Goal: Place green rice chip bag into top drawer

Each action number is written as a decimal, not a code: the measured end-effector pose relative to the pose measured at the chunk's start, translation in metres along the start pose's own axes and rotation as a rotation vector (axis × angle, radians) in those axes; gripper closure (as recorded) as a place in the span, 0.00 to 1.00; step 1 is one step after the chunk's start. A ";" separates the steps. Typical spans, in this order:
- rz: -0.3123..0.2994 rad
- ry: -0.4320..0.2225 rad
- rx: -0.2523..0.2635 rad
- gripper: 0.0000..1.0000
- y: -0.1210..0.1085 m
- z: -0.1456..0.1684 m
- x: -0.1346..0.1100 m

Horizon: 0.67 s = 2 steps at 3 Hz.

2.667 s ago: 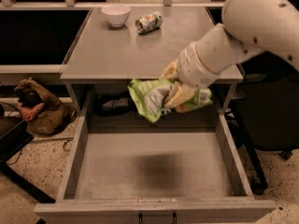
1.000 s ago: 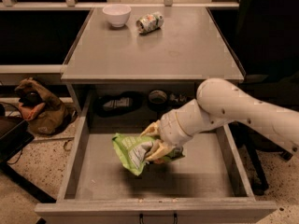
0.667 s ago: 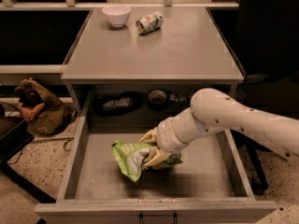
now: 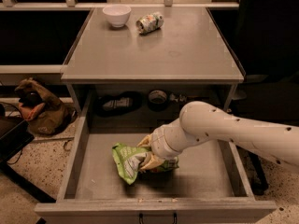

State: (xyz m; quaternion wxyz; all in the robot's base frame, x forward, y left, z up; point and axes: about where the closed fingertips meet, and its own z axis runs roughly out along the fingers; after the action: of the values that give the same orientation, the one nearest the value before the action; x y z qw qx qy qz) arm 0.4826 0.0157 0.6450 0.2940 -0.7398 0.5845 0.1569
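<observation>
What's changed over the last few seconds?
The hand carried the crumpled light-green foil bag down from the front edge of the grey tabletop into the open grey drawer, low over its floor, still gripped. The white bowl and crushed printed can stayed put.
</observation>
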 end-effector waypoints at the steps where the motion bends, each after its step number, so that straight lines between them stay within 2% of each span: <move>1: 0.009 0.007 0.010 0.87 -0.001 0.003 0.001; 2: 0.009 0.007 0.010 0.63 -0.001 0.003 0.001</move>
State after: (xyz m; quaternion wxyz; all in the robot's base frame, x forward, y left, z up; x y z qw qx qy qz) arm 0.4844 0.0172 0.6425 0.2948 -0.7364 0.5895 0.1526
